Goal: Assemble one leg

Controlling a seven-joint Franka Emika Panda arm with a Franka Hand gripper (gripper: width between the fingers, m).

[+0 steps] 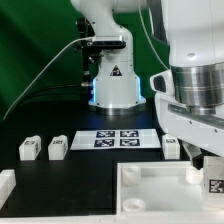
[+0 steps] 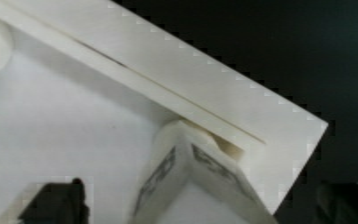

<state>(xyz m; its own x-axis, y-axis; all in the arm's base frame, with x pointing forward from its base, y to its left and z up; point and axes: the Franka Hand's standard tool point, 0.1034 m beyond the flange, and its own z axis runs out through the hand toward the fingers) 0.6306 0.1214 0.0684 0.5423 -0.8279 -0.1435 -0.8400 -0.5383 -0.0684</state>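
Open black table (image 1: 60, 185) lies beyond the tray's (image 1: 150, 195) raised rim at the exterior view's left — two loose legs (image 1: 29, 149), (image 1: 57, 148) stand there, beside the marker board (image 1: 117, 139). The arm hangs over the tray's near right corner. The gripper (image 2: 194, 205) hovers over one leg (image 2: 197, 170) there — fingers (image 2: 55, 203) open above it, inside the rim.

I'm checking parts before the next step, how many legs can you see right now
4. Two legs lie at the exterior view's left of the marker board: one, one. A third lies at its right. A fourth stands over the tray, under the arm. None looks hidden.
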